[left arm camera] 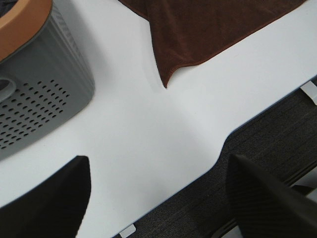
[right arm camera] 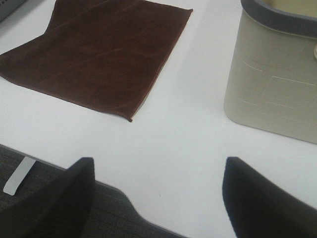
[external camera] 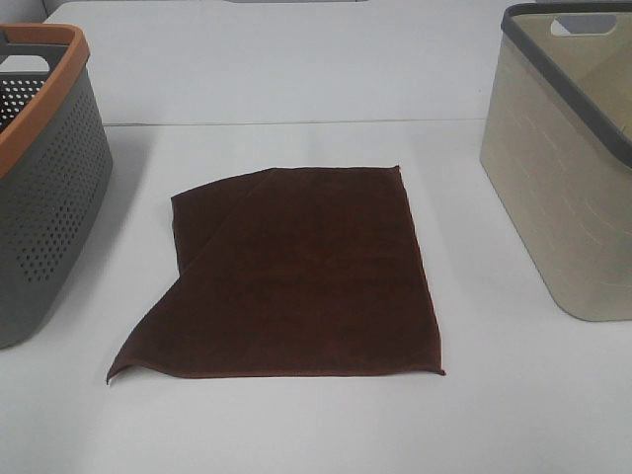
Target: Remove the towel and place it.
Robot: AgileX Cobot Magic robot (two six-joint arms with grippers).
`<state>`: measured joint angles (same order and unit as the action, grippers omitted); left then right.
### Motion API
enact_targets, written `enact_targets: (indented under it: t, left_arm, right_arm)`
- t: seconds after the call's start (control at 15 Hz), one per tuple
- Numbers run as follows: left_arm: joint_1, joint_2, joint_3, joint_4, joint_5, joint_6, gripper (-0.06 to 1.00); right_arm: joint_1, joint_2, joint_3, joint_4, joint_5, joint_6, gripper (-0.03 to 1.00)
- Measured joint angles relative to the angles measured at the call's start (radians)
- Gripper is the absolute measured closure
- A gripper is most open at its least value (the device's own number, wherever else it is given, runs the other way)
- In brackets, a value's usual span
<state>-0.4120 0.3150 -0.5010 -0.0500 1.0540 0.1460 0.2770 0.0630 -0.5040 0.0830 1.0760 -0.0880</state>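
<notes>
Lying flat on the table (external camera: 316, 434) between two baskets, the towel (external camera: 296, 276) looks light and limp; I'd pinch its lifted corner (left arm camera: 166, 82). Both grippers (left arm camera: 158, 198) (right arm camera: 156, 198) hang spread apart, empty.

Reddish-brown towel (external camera: 296, 281); grey, orange-rimmed basket (external camera: 44, 188); beige basket (external camera: 568, 168).

Both baskets are cropped in the exterior high view: the grey perforated basket (external camera: 44, 188) by the left edge, the beige basket (external camera: 568, 168) by the right. Only part of the towel (left arm camera: 208, 29) shows in the left wrist view.
</notes>
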Motion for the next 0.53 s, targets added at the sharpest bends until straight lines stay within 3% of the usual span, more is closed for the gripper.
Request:
enact_targets:
  t: [0.53]
  left_arm:
    - [0.0, 0.0, 0.0, -0.02, 0.0, 0.003, 0.22]
  right_arm:
    - [0.0, 0.0, 0.0, 0.0, -0.004, 0.026, 0.28]
